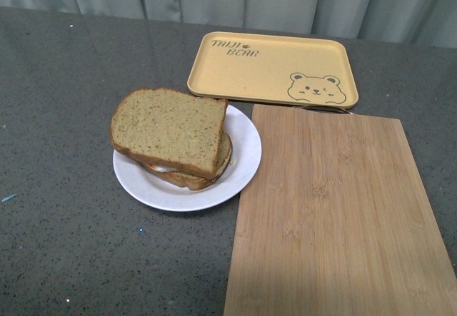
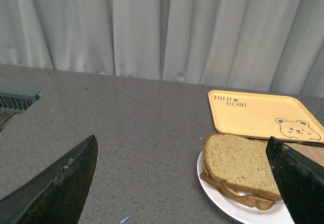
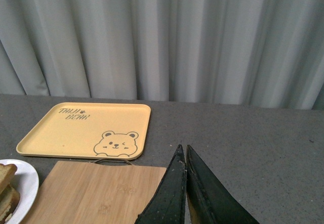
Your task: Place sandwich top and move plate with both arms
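Grey pleated curtains (image 2: 152,27) hang behind a dark speckled stone-look counter (image 1: 64,116). The top slice (image 1: 171,127) already lies on the sandwich, a little askew over the lower slice, so I judge only the plate move remains. The round, glossy white plate (image 1: 244,160) sits ahead of the left gripper (image 2: 182,139), whose 2 black wedge-shaped jaws stand wide apart and empty, the plate nearer one finger than the other (likely spread for the rim). The right gripper (image 3: 184,148) has its jaws pressed together, holding nothing. A smooth bamboo cutting board (image 1: 335,209) lies just ahead of them and a matte yellow bear tray (image 1: 271,63) beyond. The bread looks soft, porous and speckled, with a darker crust.
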{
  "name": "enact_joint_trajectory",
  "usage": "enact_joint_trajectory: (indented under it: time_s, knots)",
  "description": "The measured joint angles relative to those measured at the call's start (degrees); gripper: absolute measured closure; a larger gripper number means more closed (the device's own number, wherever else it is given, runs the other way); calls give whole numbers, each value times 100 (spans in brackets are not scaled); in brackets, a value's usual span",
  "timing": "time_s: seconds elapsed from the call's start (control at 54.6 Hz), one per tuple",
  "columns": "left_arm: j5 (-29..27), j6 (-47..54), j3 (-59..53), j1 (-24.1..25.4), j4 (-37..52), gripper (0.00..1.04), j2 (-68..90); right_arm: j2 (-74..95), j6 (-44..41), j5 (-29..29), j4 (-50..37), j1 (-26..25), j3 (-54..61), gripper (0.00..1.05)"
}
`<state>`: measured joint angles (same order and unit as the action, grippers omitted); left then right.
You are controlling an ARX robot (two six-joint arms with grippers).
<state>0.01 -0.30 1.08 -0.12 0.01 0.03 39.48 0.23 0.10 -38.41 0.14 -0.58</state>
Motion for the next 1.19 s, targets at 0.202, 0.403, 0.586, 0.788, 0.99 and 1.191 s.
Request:
enact_joint_trajectory:
  time_s: [0.202, 0.403, 0.586, 0.788, 0.99, 1.191]
  knots:
    - [-2, 0, 0, 0, 0, 7, 0, -737, -2, -11, 680, 0, 33, 104]
    - [0, 0, 0, 0, 0, 7, 0, -1344, 0, -11, 1255, -2, 35, 104]
    - [-2, 0, 0, 0, 2, 7, 0, -1847, -2, -20, 1729, -4, 35, 104]
    - [0, 0, 0, 0, 0, 7, 0, -2262, -2, -17, 2138, -4, 35, 104]
    - [-2, 0, 0, 0, 0, 7, 0, -2608, -2, -20, 2479, -4, 35, 104]
    - [-2, 0, 0, 0, 0, 7, 0, -2892, -2, -17, 2765, -4, 35, 104]
